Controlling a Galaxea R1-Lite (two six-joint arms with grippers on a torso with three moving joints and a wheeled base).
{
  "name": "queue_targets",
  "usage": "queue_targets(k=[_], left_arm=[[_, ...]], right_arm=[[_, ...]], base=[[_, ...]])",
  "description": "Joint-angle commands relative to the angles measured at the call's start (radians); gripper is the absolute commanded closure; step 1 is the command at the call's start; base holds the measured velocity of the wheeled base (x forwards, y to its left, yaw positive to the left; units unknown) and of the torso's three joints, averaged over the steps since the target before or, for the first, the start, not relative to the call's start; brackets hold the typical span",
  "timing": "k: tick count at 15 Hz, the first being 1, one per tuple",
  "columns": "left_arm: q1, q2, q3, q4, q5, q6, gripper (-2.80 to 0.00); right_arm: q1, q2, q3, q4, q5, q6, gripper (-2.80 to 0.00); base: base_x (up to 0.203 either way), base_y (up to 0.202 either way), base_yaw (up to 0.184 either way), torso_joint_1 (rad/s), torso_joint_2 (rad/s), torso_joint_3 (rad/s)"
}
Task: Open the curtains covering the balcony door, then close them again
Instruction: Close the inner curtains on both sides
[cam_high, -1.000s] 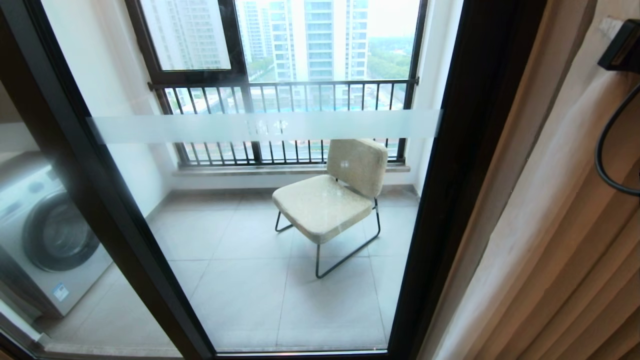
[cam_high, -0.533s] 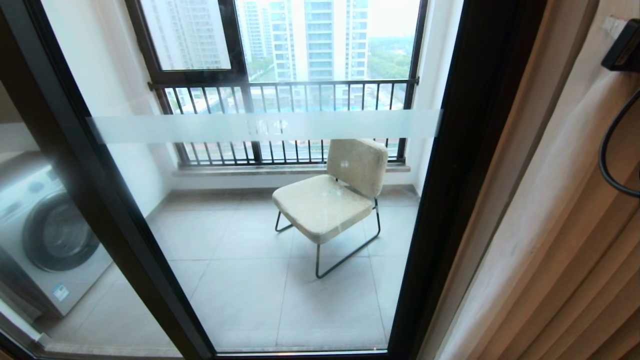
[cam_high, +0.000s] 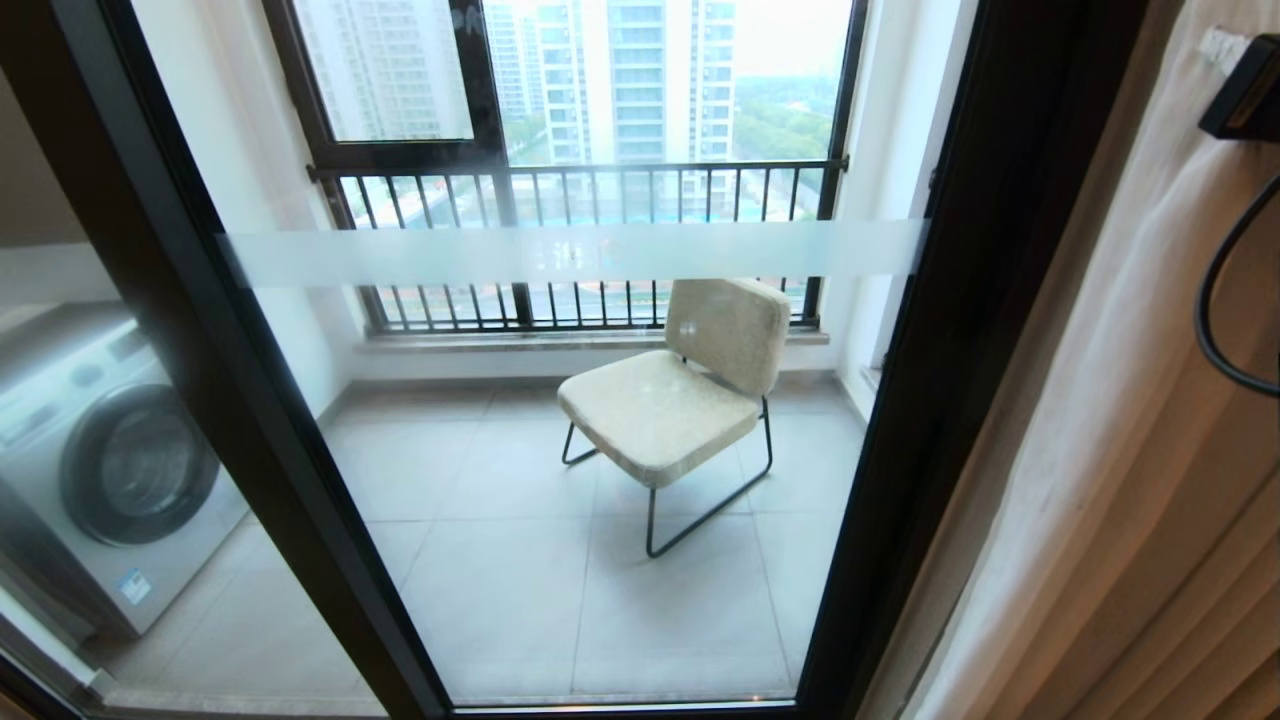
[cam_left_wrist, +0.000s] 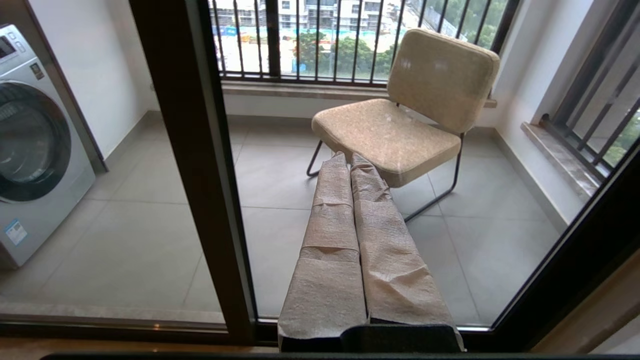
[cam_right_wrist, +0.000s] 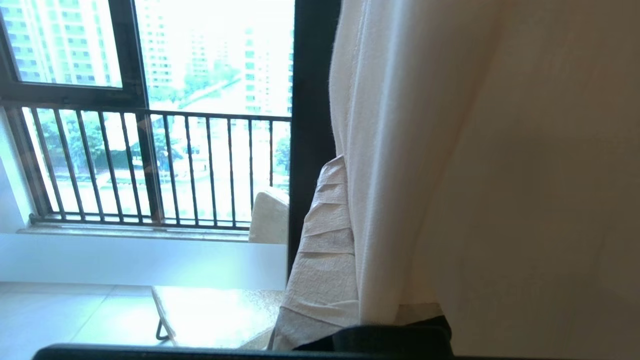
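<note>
- The curtains (cam_high: 1120, 480) are gathered in thick vertical folds of beige-tan woven cloth at the right of the balcony door (cam_high: 590, 420), leaving its glass uncovered.
- The balcony door shows two clear glass panels in a dark brown-black metal frame, crossed by one frosted horizontal band (cam_high: 570, 252).
- The right hand (cam_right_wrist: 345, 170), its two fingers wrapped in creased, paper-like beige covering, sits closed with the pale curtain fabric draped over one finger; whether cloth is pinched between the fingers cannot be told.
- The left hand (cam_left_wrist: 349, 159), two fingers in the same wrinkled wrapping, is closed finger against finger, holding nothing, and points at the glass low down.
- Beyond the glass stands one chair (cam_high: 680, 400) with a padded, speckled cream seat and back on a thin black wire frame, on grey floor tiles (cam_high: 500, 600).
- One silver front-loading washing machine (cam_high: 100, 470) with a round dark door stands at the left.
- A black barred railing (cam_high: 580, 240) crosses the far window.
</note>
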Motion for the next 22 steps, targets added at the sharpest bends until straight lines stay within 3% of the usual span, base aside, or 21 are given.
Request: queue_targets(k=[1,11,22], left_arm=[[0.0,0.0,0.0,0.0,0.0,-0.002,0.0],[0.0,0.0,0.0,0.0,0.0,-0.002,0.0],[0.0,0.0,0.0,0.001,0.0,0.0,0.0]], right_arm=[[0.0,0.002,0.0,-0.002,0.0,-0.001,0.0],[0.003,0.002,-0.007,-0.004,0.001,0.001,0.0],[0.099,0.023,-0.047,0.0,-0.003,-0.003,0.0]], base=[[0.0,0.196,0.0,0.006,0.0,0.007],[0.0,0.194,0.001,0.001,0.0,0.003],[0.0,0.19,0.0,0.002,0.0,0.005]])
